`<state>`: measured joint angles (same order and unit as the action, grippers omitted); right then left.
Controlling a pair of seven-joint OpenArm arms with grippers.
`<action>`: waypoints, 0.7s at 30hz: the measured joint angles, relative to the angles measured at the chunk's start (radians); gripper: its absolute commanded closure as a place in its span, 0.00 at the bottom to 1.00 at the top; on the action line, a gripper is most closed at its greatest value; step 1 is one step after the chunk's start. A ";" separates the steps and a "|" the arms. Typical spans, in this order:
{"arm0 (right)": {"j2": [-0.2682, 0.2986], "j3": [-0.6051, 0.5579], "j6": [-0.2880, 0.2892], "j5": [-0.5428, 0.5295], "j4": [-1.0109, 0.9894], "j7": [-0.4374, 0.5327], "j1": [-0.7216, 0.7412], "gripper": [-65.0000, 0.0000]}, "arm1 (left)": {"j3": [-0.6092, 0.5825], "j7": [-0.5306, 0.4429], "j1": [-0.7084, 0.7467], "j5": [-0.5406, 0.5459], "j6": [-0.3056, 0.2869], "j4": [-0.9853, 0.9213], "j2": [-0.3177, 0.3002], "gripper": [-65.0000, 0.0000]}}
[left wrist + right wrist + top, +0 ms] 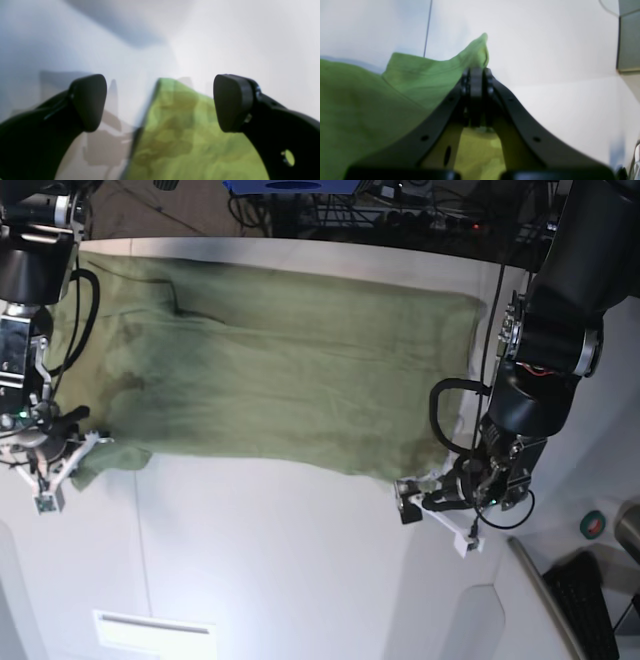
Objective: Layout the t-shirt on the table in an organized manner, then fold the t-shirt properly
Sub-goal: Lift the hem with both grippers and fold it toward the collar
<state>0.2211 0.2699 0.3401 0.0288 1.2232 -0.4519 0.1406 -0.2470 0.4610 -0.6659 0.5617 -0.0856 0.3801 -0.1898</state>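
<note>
No writing shows; left gripper (160,102) spread, right gripper (476,75) pinching t-shirt (280,370) (sleeve).

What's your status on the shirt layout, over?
Left gripper open, at the edge of the cloth. Right gripper shut on the t-shirt edge. Shirt spread flat across the table. Nothing in the way.

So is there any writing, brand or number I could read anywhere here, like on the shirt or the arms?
None can be read.
t-shirt: plain green, no print showing.
Arms and table: no legible lettering.
Small round green item at the table's edge: too small to read.
</note>
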 measured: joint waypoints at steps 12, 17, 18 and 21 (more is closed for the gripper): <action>0.000 0.000 0.000 0.002 0.021 -0.004 -0.011 1.00 | -0.006 -0.027 -0.007 -0.008 0.002 -0.047 -0.008 0.09; 0.000 0.000 0.000 0.002 0.020 -0.004 -0.011 1.00 | -0.061 -0.036 -0.005 -0.011 0.005 -0.047 0.004 0.36; 0.000 0.000 0.000 0.002 0.020 -0.004 -0.011 1.00 | -0.072 -0.036 -0.005 -0.009 0.005 -0.047 0.010 0.37; 0.000 0.000 0.000 0.002 0.020 -0.004 -0.011 1.00 | -0.077 -0.040 -0.005 -0.008 0.002 -0.047 0.019 0.39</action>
<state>0.2211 0.2699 0.3405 0.0307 1.2434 -0.4561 0.1291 -0.3237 0.4213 -0.6712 0.5537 -0.0837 0.3332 -0.1707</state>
